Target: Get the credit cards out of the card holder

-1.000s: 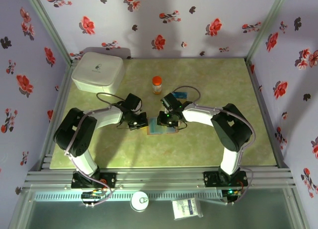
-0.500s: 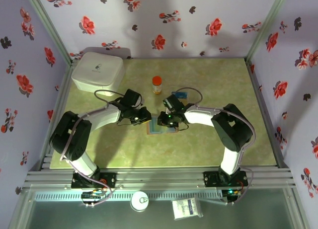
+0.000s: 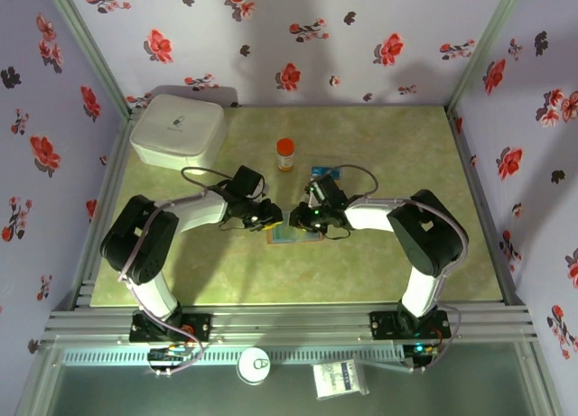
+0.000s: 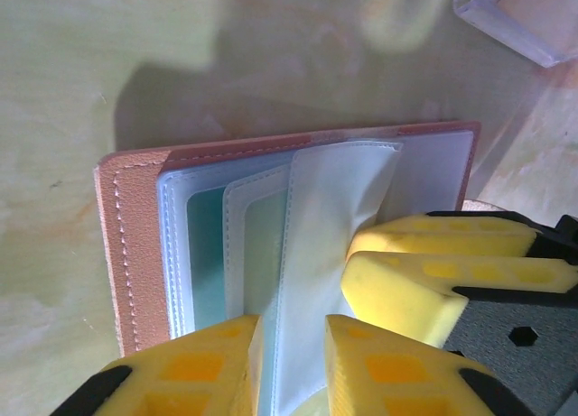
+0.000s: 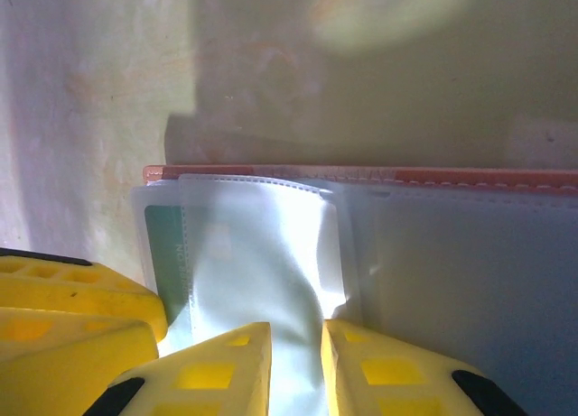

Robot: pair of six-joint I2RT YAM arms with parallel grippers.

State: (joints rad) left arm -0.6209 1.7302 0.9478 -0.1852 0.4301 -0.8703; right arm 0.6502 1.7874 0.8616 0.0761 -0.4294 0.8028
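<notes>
Black-and-white left arm (image 3: 194,213): base at the near left, elbow folded back, forearm low over the table (image 3: 406,163), reaching right toward the centre.
Left gripper (image 3: 269,221): yellow fingers (image 4: 208,366) slightly parted over the clear sleeves of the card holder (image 3: 294,235), pinching nothing.
Card holder: lies open at the table centre, reddish-brown cover down and sleeves up, between the two grippers and held by neither.
Credit cards: a teal card (image 4: 209,254) shows through a sleeve pocket; a blue card (image 3: 325,173) lies on the table just far of the right gripper.
Right gripper (image 3: 304,220): fingers (image 5: 221,371) slightly parted at a buckled clear sleeve, tips just beside the left gripper's.
Right arm (image 3: 424,235): base at the near right, elbow bent, forearm low, reaching left.
Change since 1.0 s ago: the left gripper has moved right onto the holder, the right wrist has shifted slightly right, and the holder is in the same place.
</notes>
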